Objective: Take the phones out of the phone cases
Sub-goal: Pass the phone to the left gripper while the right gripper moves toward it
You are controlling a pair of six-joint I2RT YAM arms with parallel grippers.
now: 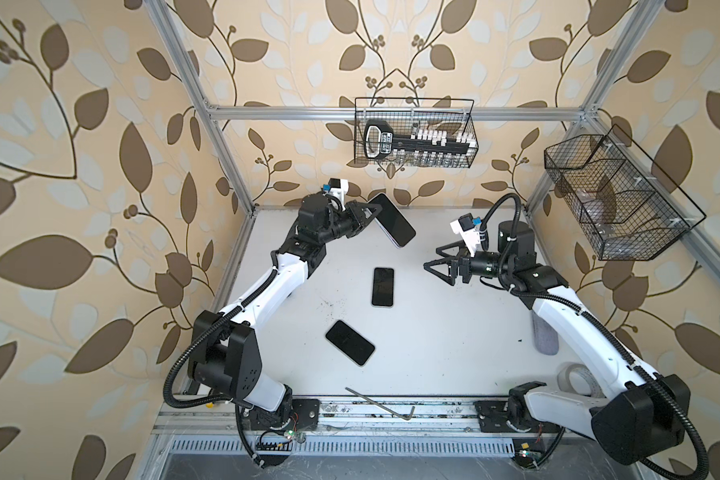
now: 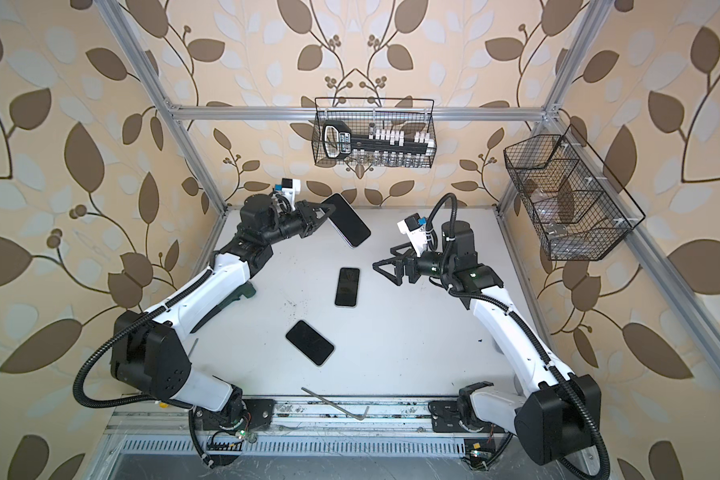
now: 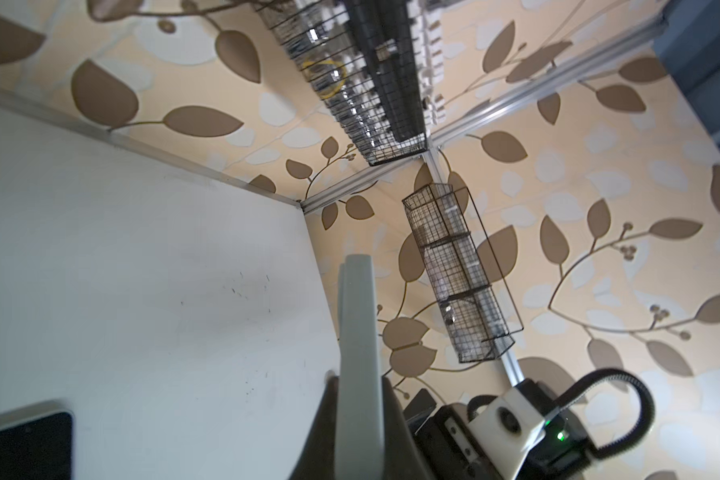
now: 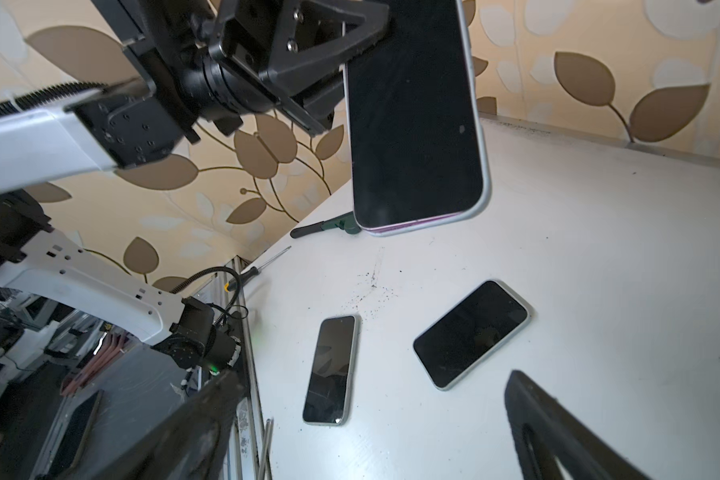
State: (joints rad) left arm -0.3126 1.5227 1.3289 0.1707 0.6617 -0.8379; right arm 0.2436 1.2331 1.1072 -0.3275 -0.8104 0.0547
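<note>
Our left gripper (image 1: 374, 211) clamps a black-screened phone in a pale grey case (image 1: 395, 227) aloft; our right gripper (image 1: 431, 257) gapes empty, apart.

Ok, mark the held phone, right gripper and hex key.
held phone (image 1: 393, 224), in a top view, screen middle
right gripper (image 1: 431, 257), in a top view, between fingertips
hex key (image 1: 377, 401), in a top view, mid shaft
</note>
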